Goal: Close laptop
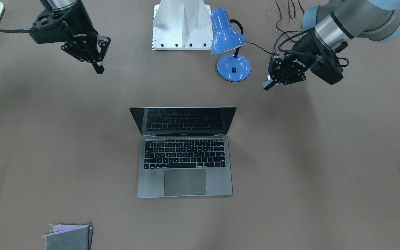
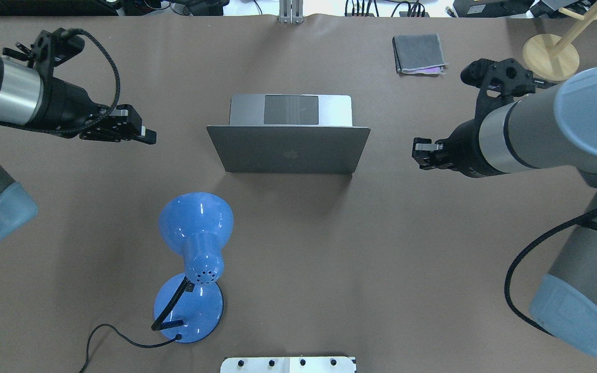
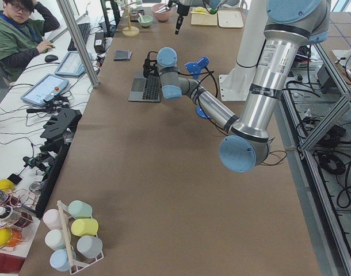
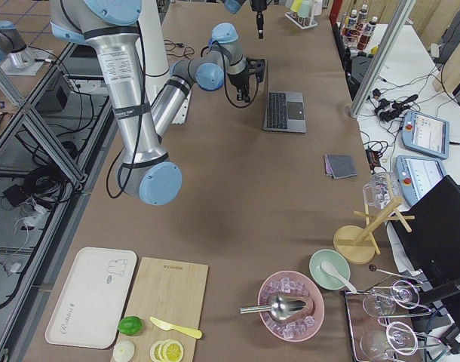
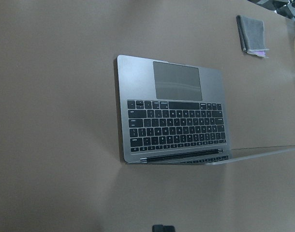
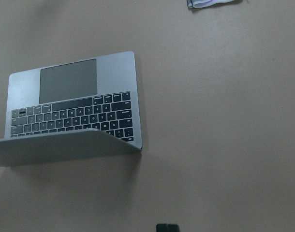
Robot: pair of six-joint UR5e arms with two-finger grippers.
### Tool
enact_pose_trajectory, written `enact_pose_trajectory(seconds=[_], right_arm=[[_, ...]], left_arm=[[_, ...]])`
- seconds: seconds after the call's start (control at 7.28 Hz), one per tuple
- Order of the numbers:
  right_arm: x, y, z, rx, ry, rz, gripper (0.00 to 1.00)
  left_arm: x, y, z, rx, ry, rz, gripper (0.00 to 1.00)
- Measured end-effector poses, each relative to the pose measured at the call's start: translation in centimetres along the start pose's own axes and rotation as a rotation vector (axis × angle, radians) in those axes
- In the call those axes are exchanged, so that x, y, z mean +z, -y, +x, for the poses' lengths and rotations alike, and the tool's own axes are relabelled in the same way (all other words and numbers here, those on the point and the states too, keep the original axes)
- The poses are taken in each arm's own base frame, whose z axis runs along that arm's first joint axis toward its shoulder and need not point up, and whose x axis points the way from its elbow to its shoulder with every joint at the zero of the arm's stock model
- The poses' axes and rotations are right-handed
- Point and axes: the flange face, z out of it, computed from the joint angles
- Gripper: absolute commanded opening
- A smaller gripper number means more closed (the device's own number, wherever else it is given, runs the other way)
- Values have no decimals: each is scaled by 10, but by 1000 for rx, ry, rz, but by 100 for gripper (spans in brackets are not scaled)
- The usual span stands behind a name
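The silver-grey laptop (image 1: 185, 173) stands open in the middle of the table, its dark screen tilted up and facing away from the robot. Its lid with the apple logo (image 2: 290, 150) shows in the overhead view. The keyboard shows in the left wrist view (image 5: 171, 121) and the right wrist view (image 6: 75, 106). My left gripper (image 2: 148, 135) hovers to the left of the lid, apart from it, fingers together and empty. My right gripper (image 2: 416, 153) hovers to the right of the lid, also apart, shut and empty. Both also show in the front view, left (image 1: 267, 84) and right (image 1: 98, 67).
A blue desk lamp (image 2: 195, 243) with a black cable stands between the laptop and the robot base (image 1: 181, 26), nearer the left arm. A folded grey cloth (image 2: 418, 53) lies beyond the laptop on the right. A wooden stand (image 2: 550, 56) is at the far right.
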Motion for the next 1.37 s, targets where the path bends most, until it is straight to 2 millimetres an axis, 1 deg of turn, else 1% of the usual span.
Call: enact_pose_trajectory(seconds=[0.14,0.27,0.41,0.55,0.69,0.82,0.96,1.1,1.24,1.37], right_arm=[[7,-9,-19,8,-10,1,0],[16,-16,-31,12,-30,4,0],[22,-20,-40,12,-59,6,0],[24,-23,-44,12,-82,4,0],[26,-25,-46,12,-101,0,0],[30,-25,-48,13,-121,-6,0],[37,-24,-53,16,-144,-11,0],[46,-21,-59,18,-164,-16,0],[54,-19,-63,18,-178,-19,0],[57,-18,-67,15,-183,-21,0]], left_arm=[[15,-7,11,-24,4,-1,0],[30,-12,32,-68,21,-11,0],[44,-19,60,-109,59,-24,0],[55,-28,92,-139,116,-24,0],[61,-37,124,-164,182,-23,0],[68,-42,148,-179,243,-15,0],[75,-44,165,-179,291,5,0],[82,-44,174,-162,322,13,0],[88,-40,175,-125,343,12,0],[93,-34,171,-87,362,11,0]])
